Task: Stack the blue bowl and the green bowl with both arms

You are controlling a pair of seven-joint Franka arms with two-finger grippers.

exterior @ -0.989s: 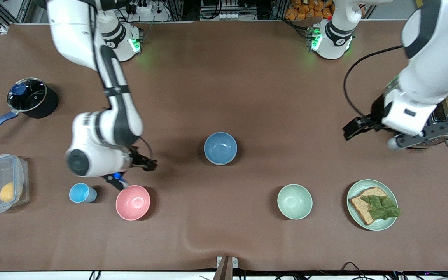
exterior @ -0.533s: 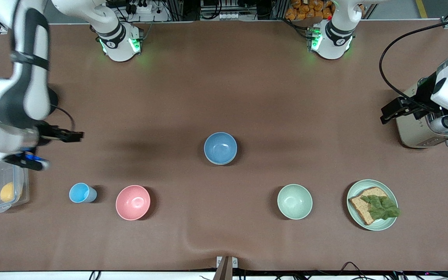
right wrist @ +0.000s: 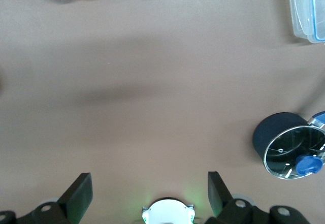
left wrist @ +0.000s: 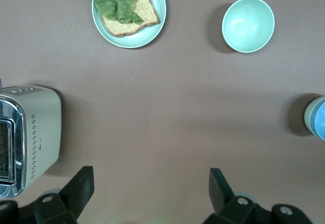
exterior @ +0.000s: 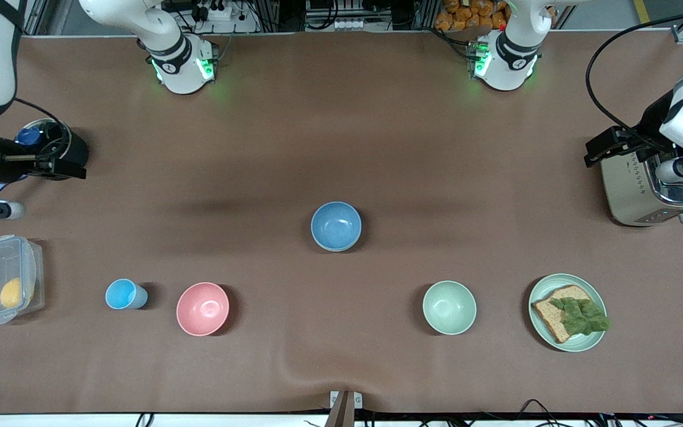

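Observation:
The blue bowl (exterior: 336, 226) stands upright at the middle of the table. The left wrist view shows it (left wrist: 320, 120) nested inside the sage green bowl (left wrist: 308, 116), whose wall shows around it. In the front view the blue bowl covers the green one. My right gripper (exterior: 78, 171) is open and empty, up over the black pot at the right arm's end; it also shows in the right wrist view (right wrist: 147, 186). My left gripper (exterior: 594, 152) is open and empty, up beside the toaster at the left arm's end; it also shows in the left wrist view (left wrist: 150, 183).
Nearer the front camera stand a pale mint bowl (exterior: 449, 307), a mint plate (exterior: 540, 290) with bread and lettuce, a pink bowl (exterior: 203, 308) and a light-blue cup (exterior: 122, 294). A toaster (exterior: 644, 190), a lidded pot (exterior: 51, 148) and a clear box (exterior: 3, 287) with a lemon stand at the table's ends.
Both arms have drawn back from the middle. The right gripper went from beside the pink bowl to over the pot. The left gripper moved toward the toaster. The bowls have not moved.

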